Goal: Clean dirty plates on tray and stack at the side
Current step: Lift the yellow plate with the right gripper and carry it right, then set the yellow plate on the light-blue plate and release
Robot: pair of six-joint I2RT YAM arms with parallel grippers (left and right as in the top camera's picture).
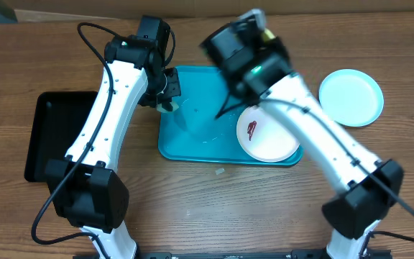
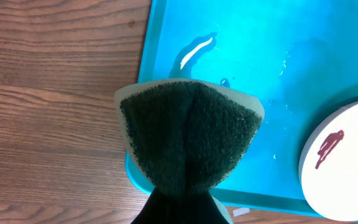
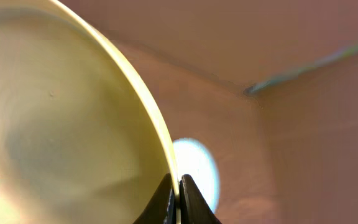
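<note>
Above the wooden table [image 1: 214, 208], the right gripper [image 3: 179, 198] is clamped on the rim of a round pale yellow-green plastic plate [image 3: 61, 124]. The plate is raised high off the table and fills the left half of the right wrist view, its edge running straight down into the pinch of the two dark fingers [image 3: 158, 205]. Far below, a round bluish-white plate [image 1: 351, 97] lies on the table, to the right of the large turquoise-blue rectangular tray [image 1: 192, 147]. A round white plate [image 1: 268, 133], marked with a reddish-brown smear [image 1: 251, 129], sits in the tray's right end. The left gripper [image 1: 167, 93] grasps a folded dark green scouring sponge [image 2: 188, 134] with a pale backing, held over the tray's left rim and well apart from the white plate. A smaller black rectangular tray [image 1: 49, 137] lies at far left.
</note>
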